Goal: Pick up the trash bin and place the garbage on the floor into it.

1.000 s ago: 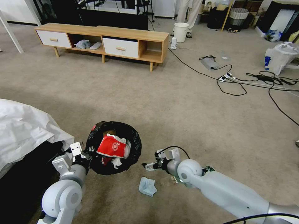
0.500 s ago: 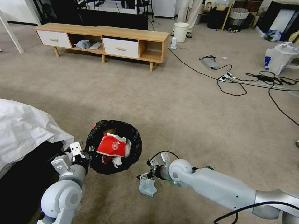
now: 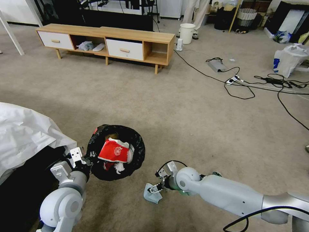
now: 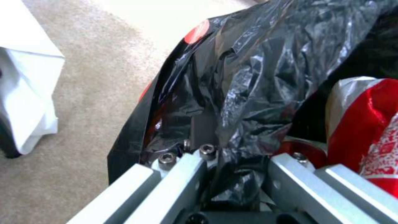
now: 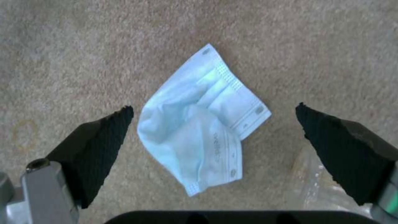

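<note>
The trash bin [image 3: 136, 146] with its glossy black liner hangs just above the floor [image 3: 180, 119]. My left gripper [image 3: 89, 158] is shut on its left rim. In the left wrist view the crinkled black bag [image 4: 248, 77] is pinched in my left gripper [image 4: 236, 158]. A red wrapper [image 3: 114, 150] and white tissue lie in the bin. One piece of garbage, a pale blue face mask, lies on the carpet. My right gripper [image 3: 155, 188] hovers right over it, open. In the right wrist view the black fingers [image 5: 99, 140] stand either side of the mask [image 5: 203, 130].
A white sheet [image 3: 22, 135] covers something dark at my left. A crumpled clear plastic [image 5: 315, 183] lies beside the mask, and a green item [image 3: 215, 174] peeks out behind my right arm. Farther off are a wooden cabinet [image 3: 106, 42], a white bucket [image 3: 186, 32] and black cables [image 3: 238, 87].
My right gripper has dropped from beside the bin down to the blue mask on the carpet. The left arm and bin have barely shifted.
</note>
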